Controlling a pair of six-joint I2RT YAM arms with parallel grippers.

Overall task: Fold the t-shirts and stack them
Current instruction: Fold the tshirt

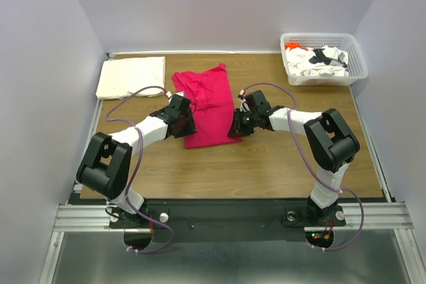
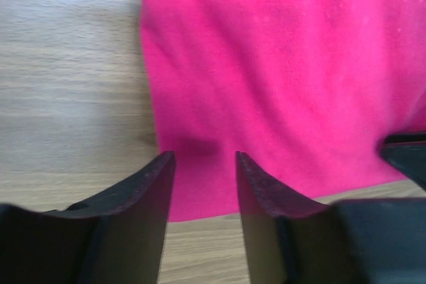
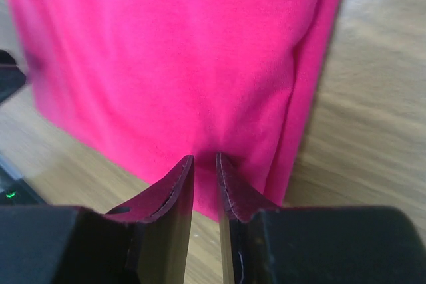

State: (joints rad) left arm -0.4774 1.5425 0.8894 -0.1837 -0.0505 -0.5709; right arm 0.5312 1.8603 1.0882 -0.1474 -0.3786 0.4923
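step: folding the magenta t-shirt (image 1: 210, 108); both arms are working at its near hem, so I'm reading this as the pick-up for the next fold.
shirt location: lying mid-table, long axis running 12 to 6, hem at 6.
left gripper (image 2: 203, 157): partly open and closing, jaws clearly apart, hovering over the hem's 7 o'clock corner, holding nothing.
right gripper (image 3: 204, 159): jaws showing only a narrow slit at the hem's 5 o'clock corner; can't tell if cloth is being pinched.
next move: I'm guessing both need to be clamping the hem corners, then lifting together and carrying toward 12; an uneven lift risks skewing the fold.
stack: cream t-shirt (image 1: 131, 76) is lying folded at 10 on the table (image 1: 266, 171), likely the stacking spot.
queue: other t-shirts (image 1: 318, 60) are sitting in the white basket (image 1: 326, 79) at 1.
top view only: showing layout, stack, basket.
wrist views only: showing jaw gaps and hem edge on wood; from the top, the wrists are hiding the fingertips.
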